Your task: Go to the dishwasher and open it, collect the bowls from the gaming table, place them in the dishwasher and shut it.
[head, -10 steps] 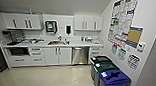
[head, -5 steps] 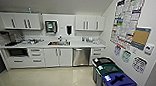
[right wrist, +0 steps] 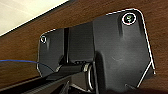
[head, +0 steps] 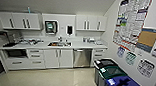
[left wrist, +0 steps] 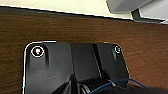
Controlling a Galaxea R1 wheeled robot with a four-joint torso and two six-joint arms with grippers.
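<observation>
The dishwasher [head: 82, 57] stands shut under the white counter [head: 53, 46], right of the sink [head: 59, 44]; its steel front carries a horizontal bar handle near the top. It lies ahead of me across the pale floor [head: 47, 78]. The bowls and the gaming table are out of view. Both wrist views look down past the robot's dark plate at a brown wooden surface [left wrist: 75, 30], with pale floor beyond its edge.
Three lidded bins [head: 112, 76], black, green and blue, line the right wall under posters [head: 131, 20]. White cabinets [head: 56, 58] and drawers flank the dishwasher, upper cabinets [head: 22, 21] hang above, and a microwave [head: 14, 53] sits low at the left.
The whole head view has shifted slightly, the kitchen row sitting a little nearer; the camera has moved. Nothing in the room has moved.
</observation>
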